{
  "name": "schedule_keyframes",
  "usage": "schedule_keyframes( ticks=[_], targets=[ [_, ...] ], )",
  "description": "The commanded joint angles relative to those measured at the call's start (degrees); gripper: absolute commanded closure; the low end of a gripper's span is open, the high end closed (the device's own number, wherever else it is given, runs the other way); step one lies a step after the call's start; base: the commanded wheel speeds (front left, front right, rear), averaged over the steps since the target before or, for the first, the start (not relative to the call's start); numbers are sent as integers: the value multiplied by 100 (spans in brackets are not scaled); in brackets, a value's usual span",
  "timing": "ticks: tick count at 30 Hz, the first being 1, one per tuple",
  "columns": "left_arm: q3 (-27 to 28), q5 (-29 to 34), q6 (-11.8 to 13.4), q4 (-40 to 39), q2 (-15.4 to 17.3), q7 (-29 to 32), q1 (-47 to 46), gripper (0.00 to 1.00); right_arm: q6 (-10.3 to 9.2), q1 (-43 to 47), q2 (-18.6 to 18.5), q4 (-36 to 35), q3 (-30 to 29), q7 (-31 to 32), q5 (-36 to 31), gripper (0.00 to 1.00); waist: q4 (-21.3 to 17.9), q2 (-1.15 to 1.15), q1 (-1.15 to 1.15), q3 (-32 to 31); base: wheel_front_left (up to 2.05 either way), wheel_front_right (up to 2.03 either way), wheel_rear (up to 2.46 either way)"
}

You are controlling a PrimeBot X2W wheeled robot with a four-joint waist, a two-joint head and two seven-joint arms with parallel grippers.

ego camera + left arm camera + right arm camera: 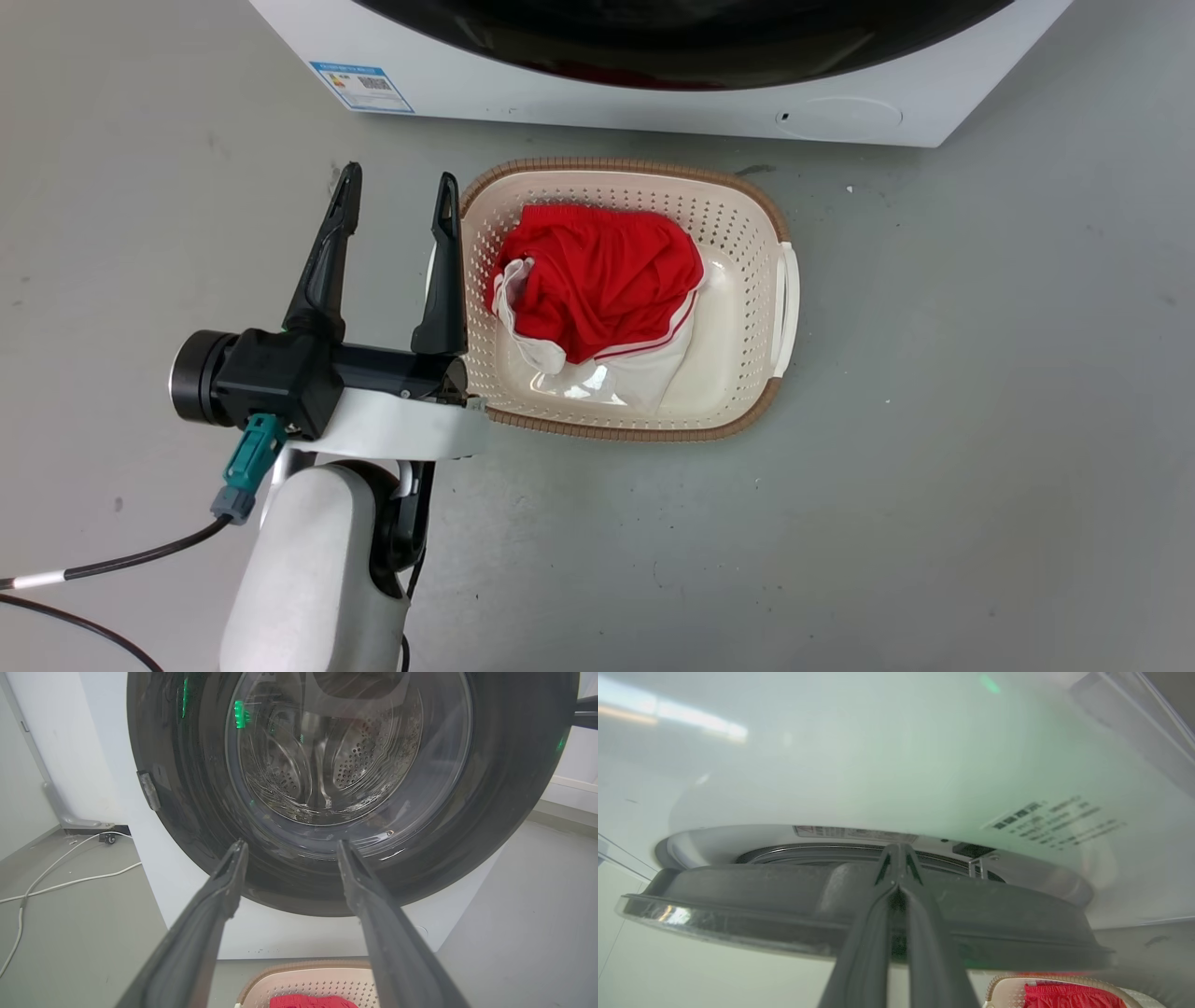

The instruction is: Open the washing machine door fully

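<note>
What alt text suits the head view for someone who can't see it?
The open left gripper points its fingers toward the washing machine, beside a cream basket holding a red and white garment on a grey floor. The black lower edge of the washing machine door runs along the top.

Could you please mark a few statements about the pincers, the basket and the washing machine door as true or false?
1. The left pincer is open and holds nothing. True.
2. The basket is empty. False: a red and white garment lies in it.
3. The fingers of the right pincer are spread wide. False: they are pressed together at the edge of the washing machine door.
4. The basket stands on the floor in front of the washing machine. True.
5. The washing machine door is swung fully open. False: it covers the drum and is at most slightly ajar.
</note>
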Motion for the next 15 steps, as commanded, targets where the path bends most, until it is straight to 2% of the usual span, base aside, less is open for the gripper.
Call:
schedule_keyframes(
  ticks=[1,7,15],
  targets=[
    [-11,-8,33,-18,-4,-15,-56,0,0,-85,22,15,8,19,-32,100,-1,0,0,24,0,0,0],
    [-48,-14,35,-32,-4,-15,-146,0,0,-209,82,126,55,123,-88,100,15,0,0,101,0,0,0],
    [-68,-36,53,-2,-4,-15,-195,0,0,-235,135,132,48,583,49,100,17,0,0,138,0,0,0]
  ],
)
